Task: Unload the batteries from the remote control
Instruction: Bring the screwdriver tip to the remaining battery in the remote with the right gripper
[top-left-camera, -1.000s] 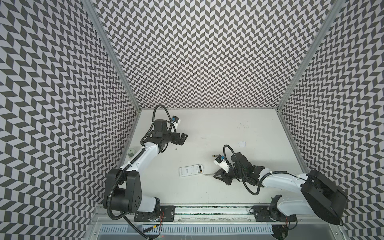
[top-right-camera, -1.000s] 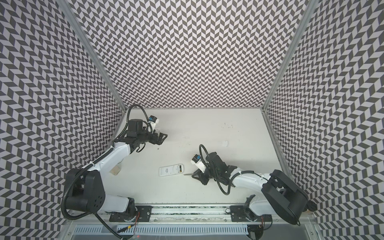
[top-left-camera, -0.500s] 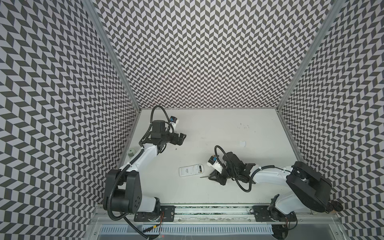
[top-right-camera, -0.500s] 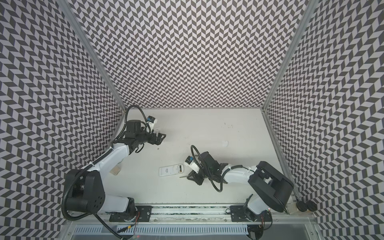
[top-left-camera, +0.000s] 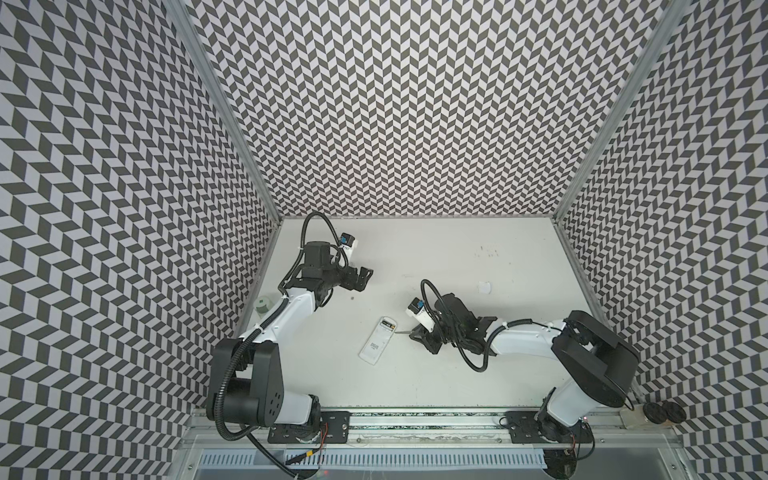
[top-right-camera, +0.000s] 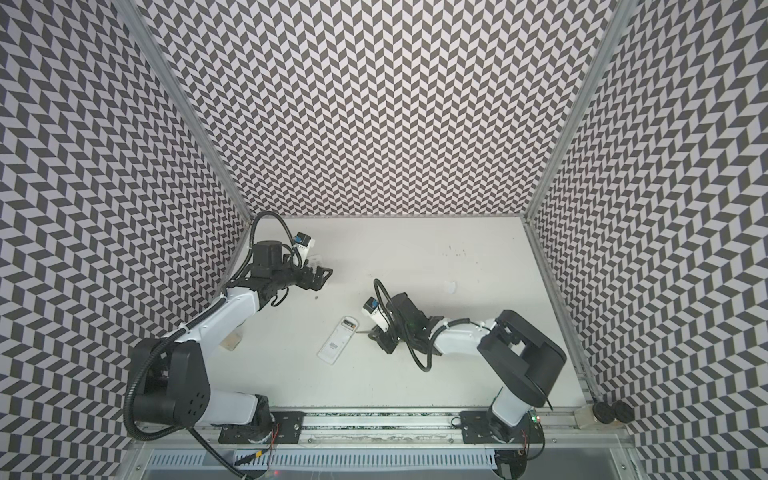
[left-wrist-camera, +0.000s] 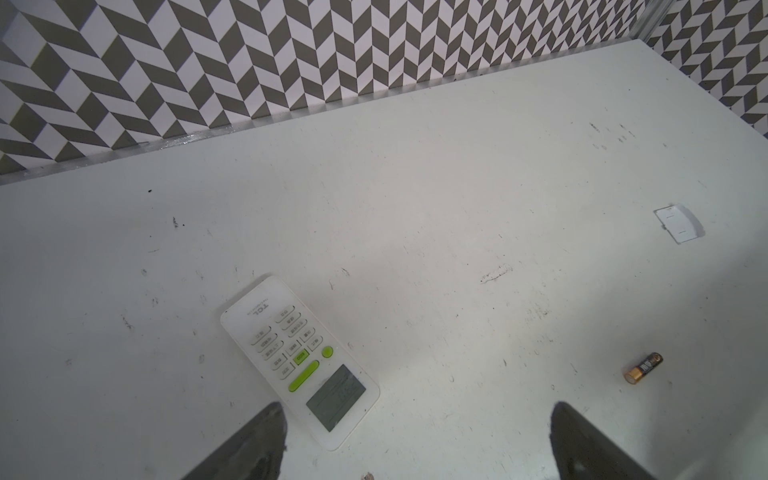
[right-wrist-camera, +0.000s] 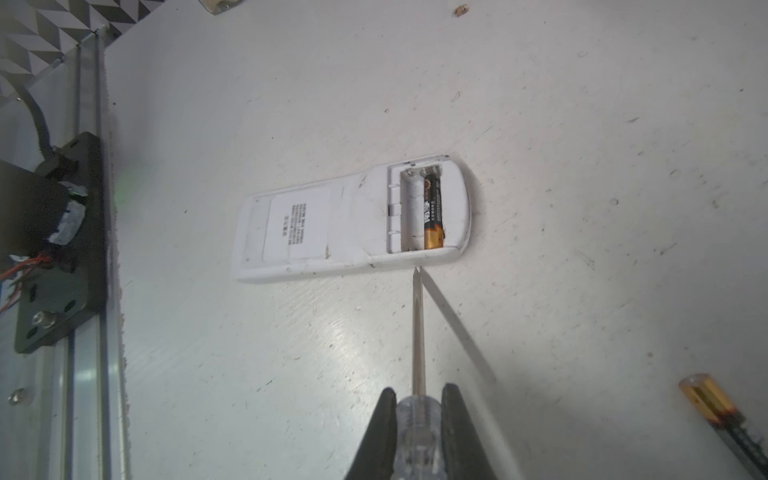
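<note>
Now the right gripper (right-wrist-camera: 419, 392) pinches the screwdriver (right-wrist-camera: 419, 332), its tip just short of the remote control (right-wrist-camera: 332, 224), shaft in line with the battery (right-wrist-camera: 432, 203) lying crosswise inside it; the left gripper (top-left-camera: 362, 277) hangs spread, well apart.

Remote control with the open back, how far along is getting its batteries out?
Done: the battery cover is off, lying on the table; one slot of the remote control is empty; a loose battery lies there too. In hand: the right gripper grips a screwdriver, tip at the remote's edge. Remaining: one black-and-gold battery still seated. The left gripper is open, empty.
</note>
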